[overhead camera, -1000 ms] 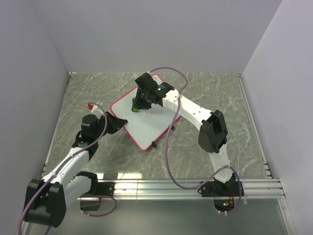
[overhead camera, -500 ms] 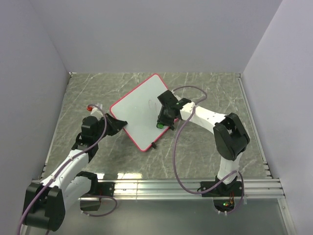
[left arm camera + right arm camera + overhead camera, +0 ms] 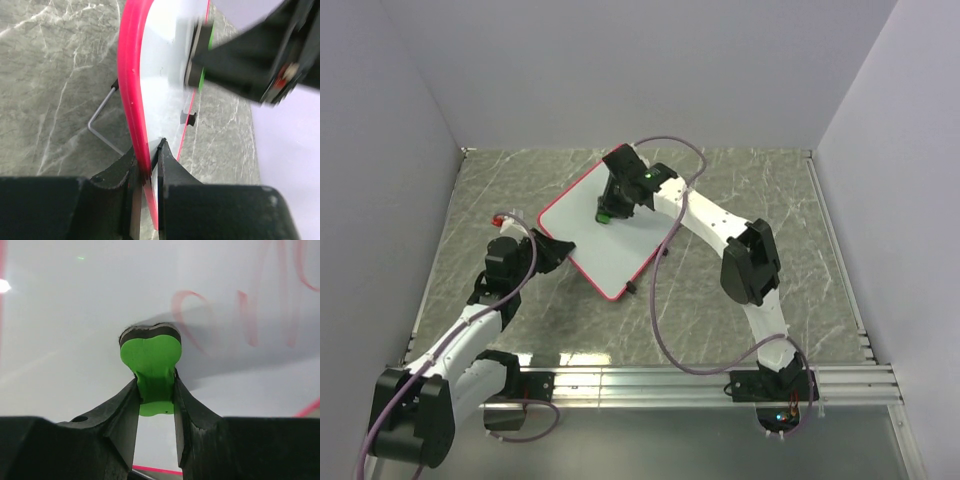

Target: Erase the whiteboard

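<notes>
**Grey marble table (image 3: 750,200), plain white walls (image 3: 650,70): whiteboard (image 3: 595,240) clamped on left, eraser (image 3: 603,214) pressed on it from right**

Whiteboard sits left of centre on the table, twisted approx. diamond-wise, w/ one corner pointing at the far wall and one at the near rail. Thin red-pink frame all round. Two small black feet (image 3: 632,287) stick out along its near-right edge.

Left gripper (image 3: 148,155) is closed tight on the frame at the near-left edge, one finger each side of the rim. Left wrist view shows the whiteboard edge-on, w/ a bent wire leg (image 3: 100,127) beneath it on the marble.

Right gripper (image 3: 155,385) reaches in from the right, over the far part of the whiteboard, fingers clamped on the stem of the green eraser. The eraser's dark pad is flat against the white surface. Faint red scribbles (image 3: 255,315) show on the surface just right of the eraser in the right wrist view; rest of the surface in that view looks clean.

Small red item sits beside a whitish piece on the left arm's wrist; can't tell exactly what it is. Purple cable (image 3: 665,330) loops from the right arm down toward its base.
</notes>
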